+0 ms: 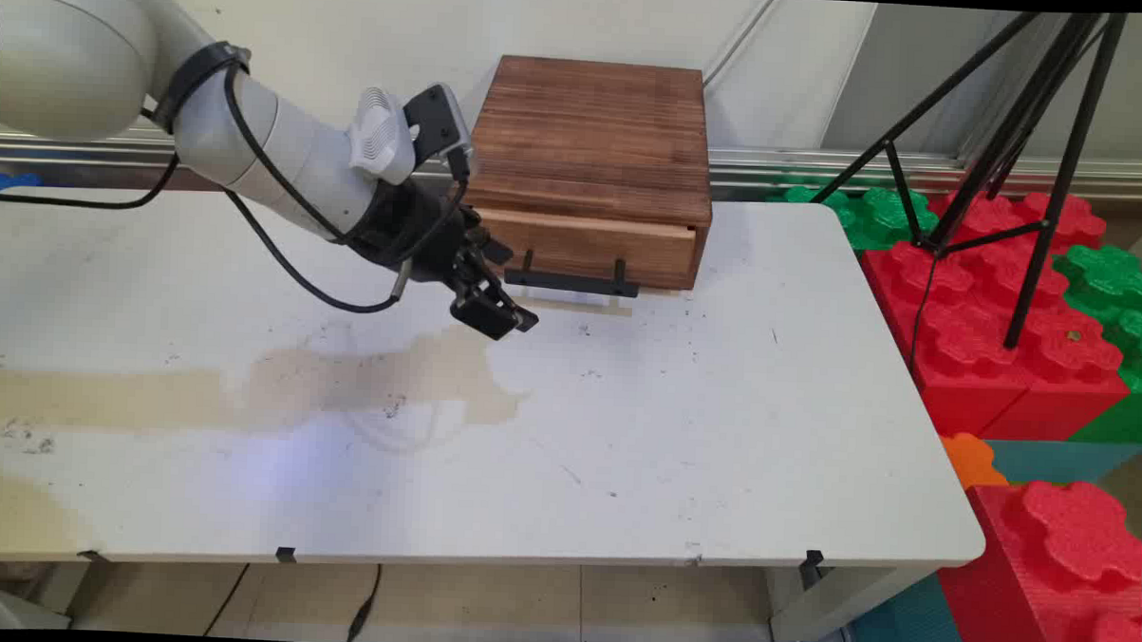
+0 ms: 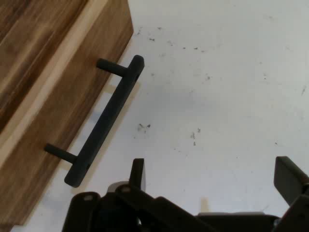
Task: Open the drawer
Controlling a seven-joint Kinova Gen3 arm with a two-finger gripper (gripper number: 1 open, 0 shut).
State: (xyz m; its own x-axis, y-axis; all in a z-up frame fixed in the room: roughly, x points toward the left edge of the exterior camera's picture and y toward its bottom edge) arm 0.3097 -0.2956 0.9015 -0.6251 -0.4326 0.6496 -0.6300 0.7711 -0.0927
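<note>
A dark wooden box [image 1: 591, 155] with one drawer stands at the back of the white table [image 1: 719, 440]. The drawer front [image 1: 592, 249] carries a black bar handle [image 1: 572, 282] and looks shut or nearly so. My black gripper [image 1: 497, 317] hangs just left of the handle's left end, low over the table, touching nothing. In the hand view the handle [image 2: 104, 123] runs diagonally at the left, and my gripper [image 2: 212, 176] is open, its two fingers [image 2: 137, 173] set wide apart over bare tabletop with nothing between them.
The arm's pale brown shadow [image 1: 379, 381] spreads across the table's left and middle. Off the right edge stand large red [image 1: 999, 317] and green foam blocks [image 1: 879, 213], with a black tripod [image 1: 1024, 137] above them. Black cables [image 1: 279, 254] hang from the arm.
</note>
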